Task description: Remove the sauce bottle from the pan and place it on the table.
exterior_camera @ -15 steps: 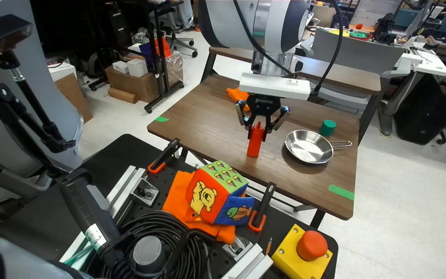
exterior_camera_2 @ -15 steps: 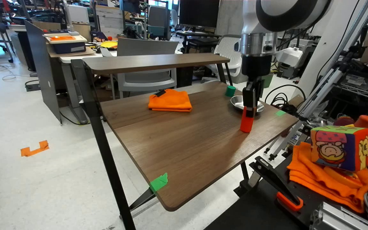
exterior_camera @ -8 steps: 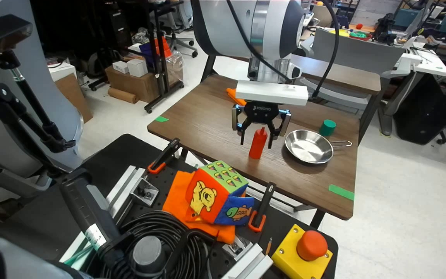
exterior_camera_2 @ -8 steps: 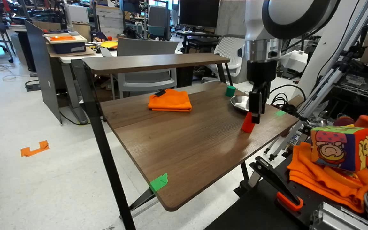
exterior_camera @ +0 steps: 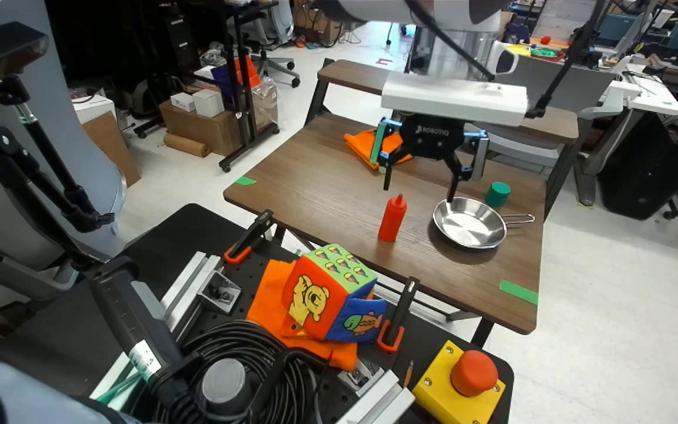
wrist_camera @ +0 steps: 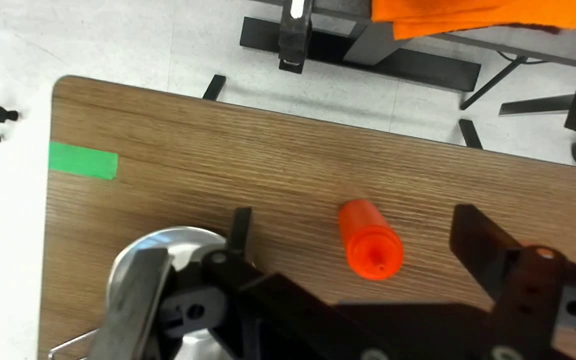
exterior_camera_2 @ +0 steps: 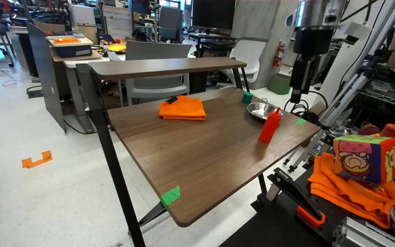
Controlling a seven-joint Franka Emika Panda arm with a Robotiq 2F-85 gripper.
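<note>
The sauce bottle [exterior_camera: 392, 219] stands on the table [exterior_camera: 321, 188] near the pan [exterior_camera: 469, 224], pincer [exterior_camera: 419, 193] spread wide, presumably to leave it there.

Small green can-shaped thing [exterior_camera: 498, 194]. Folded orange cloth [exterior_camera_2: 182, 109]. Soft colourful cube [exterior_camera: 334, 294], yellow bear [exterior_camera: 308, 298] on side, sits on crumpled orange cloth [exterior_camera: 269, 301]. Yellow box [exterior_camera: 446, 396], round red button [exterior_camera: 474, 373] on top. Black cable coil [exterior_camera: 251, 333]. Red fire extinguisher [exterior_camera_2: 279, 55] near round green bin [exterior_camera_2: 279, 84].
</note>
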